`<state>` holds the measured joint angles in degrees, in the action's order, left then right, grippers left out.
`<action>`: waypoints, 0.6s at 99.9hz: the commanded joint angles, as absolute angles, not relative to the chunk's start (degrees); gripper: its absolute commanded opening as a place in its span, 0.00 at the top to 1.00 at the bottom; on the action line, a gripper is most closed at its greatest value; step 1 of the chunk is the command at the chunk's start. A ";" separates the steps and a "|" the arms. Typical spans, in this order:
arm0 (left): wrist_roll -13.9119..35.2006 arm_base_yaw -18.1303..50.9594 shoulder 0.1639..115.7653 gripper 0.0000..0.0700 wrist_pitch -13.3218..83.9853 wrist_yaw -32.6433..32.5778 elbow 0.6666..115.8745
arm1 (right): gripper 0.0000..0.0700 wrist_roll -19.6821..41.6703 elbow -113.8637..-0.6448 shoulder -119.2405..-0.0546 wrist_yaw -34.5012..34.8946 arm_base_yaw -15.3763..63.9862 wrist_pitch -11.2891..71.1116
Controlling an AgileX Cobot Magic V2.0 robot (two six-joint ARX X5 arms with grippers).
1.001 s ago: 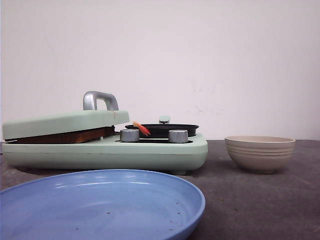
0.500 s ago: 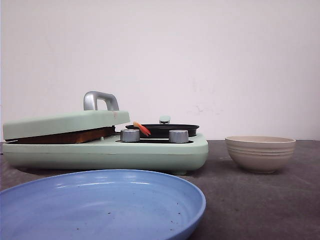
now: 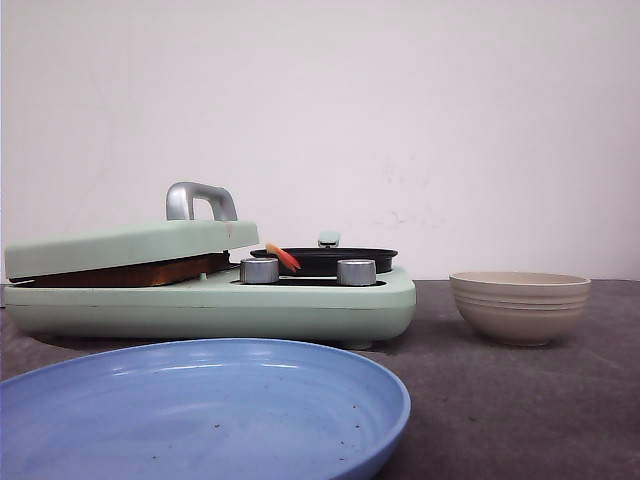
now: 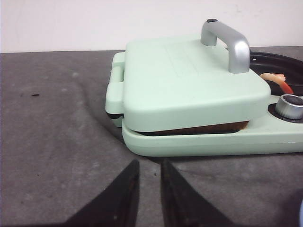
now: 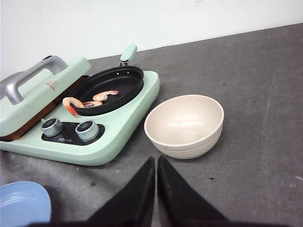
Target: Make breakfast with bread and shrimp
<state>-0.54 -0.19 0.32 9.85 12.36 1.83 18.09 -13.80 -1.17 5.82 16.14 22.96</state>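
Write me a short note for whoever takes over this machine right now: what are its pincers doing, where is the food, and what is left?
Left pincer: nearly shut, holding nothing, low over the table in front of the press lid.
Right pincer: shut, empty, in front of the bowl.
Bread: under the lowered lid, only a brown edge shows.
Shrimp: in the black pan, one hanging over the rim.
Bowl and blue plate: empty.
Done: bread and shrimp loaded on the cooker.
Left, probably: open the lid and move the food onto the plate.
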 commanded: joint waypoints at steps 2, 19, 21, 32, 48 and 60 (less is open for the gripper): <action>-0.19 -0.14 0.25 0.99 9.80 12.47 0.80 | 1.00 18.48 -14.17 -1.17 5.78 16.43 22.30; -0.19 -0.14 0.25 0.99 9.37 12.47 0.80 | 1.00 18.48 -14.17 -1.17 5.78 16.43 22.30; -0.19 -0.14 0.25 0.99 9.32 12.47 0.80 | 1.00 18.46 -14.17 -1.17 5.78 16.43 22.30; -0.19 -0.14 0.25 0.99 9.32 12.47 0.80 | 1.00 18.48 -14.17 -1.17 5.78 16.43 22.30; -0.19 -0.14 0.25 0.99 9.34 12.47 0.80 | 1.00 18.48 -14.17 -1.17 5.78 16.43 22.30; -0.19 -0.14 0.25 0.99 9.34 12.47 0.80 | 1.00 18.48 -14.17 -1.17 5.78 16.43 22.30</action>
<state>-0.51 -0.21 0.32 9.78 12.34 1.83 18.06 -13.80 -1.17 5.85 16.14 22.96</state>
